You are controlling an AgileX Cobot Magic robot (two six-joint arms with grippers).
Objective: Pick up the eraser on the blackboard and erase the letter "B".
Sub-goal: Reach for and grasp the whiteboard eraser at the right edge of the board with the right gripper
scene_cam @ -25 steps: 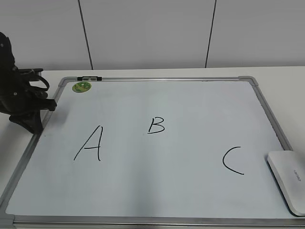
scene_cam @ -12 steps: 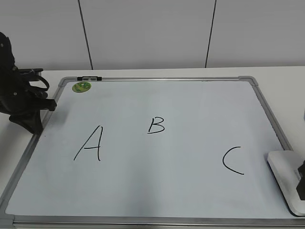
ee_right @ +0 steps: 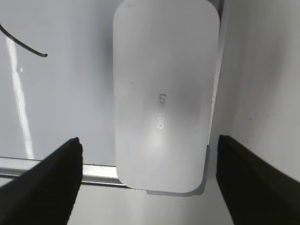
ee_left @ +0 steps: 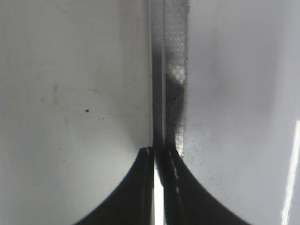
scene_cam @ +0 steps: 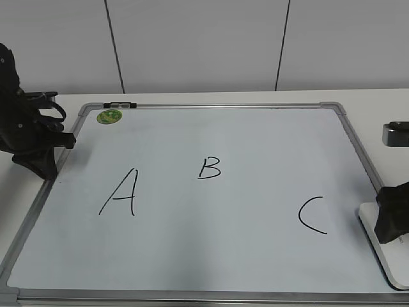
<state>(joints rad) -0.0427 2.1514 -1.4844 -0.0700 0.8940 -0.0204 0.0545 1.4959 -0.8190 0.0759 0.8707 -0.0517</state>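
I find the eraser (ee_right: 161, 93) lying at the blackboard's (scene_cam: 255, 268) right edge beside "C" (scene_cam: 312, 215). My right tool (ee_right: 147, 180) hovers above it, spread wide. Left tool (ee_left: 159, 161) closed, parked at the left frame. The letter "B" (scene_cam: 209, 168) is intact.

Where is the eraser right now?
The eraser lies at the blackboard's lower right corner in the exterior view, just right of the letter C. The open right claw hangs over it, one finger on each side.
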